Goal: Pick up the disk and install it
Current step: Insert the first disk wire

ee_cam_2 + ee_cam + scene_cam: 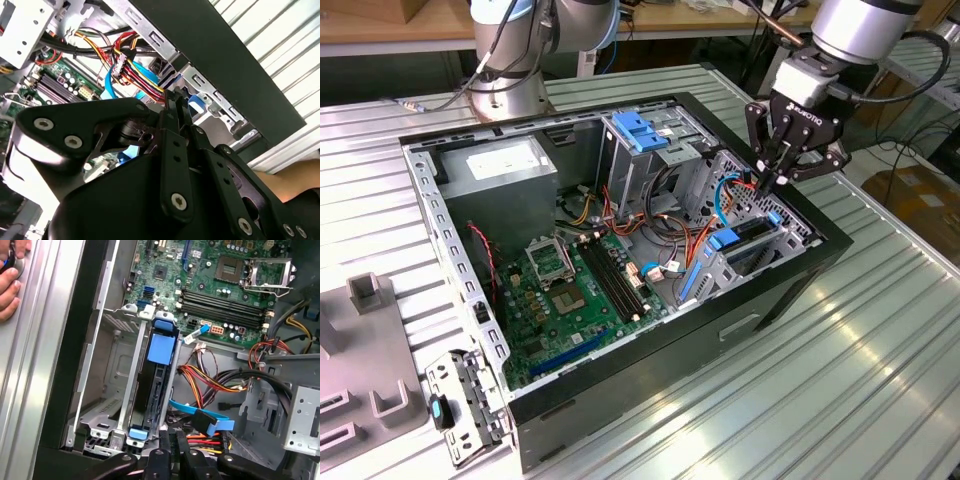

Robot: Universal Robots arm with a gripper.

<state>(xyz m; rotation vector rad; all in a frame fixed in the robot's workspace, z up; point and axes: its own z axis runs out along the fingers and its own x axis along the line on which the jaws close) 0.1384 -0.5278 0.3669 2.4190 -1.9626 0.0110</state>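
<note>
My gripper (782,178) hangs directly above the disk (156,390), fingers closed on some cabling. The disk stands edge-up in its bay, long axis along the case wall.

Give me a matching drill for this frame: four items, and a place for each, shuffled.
1 disk
2 gripper
3 power supply
4 motherboard

A flat on the case floor
B over the drive bay
C on edge in the drive bay
D case corner nearest the arm's base

Pairs: 1-C, 2-B, 3-D, 4-A
</note>
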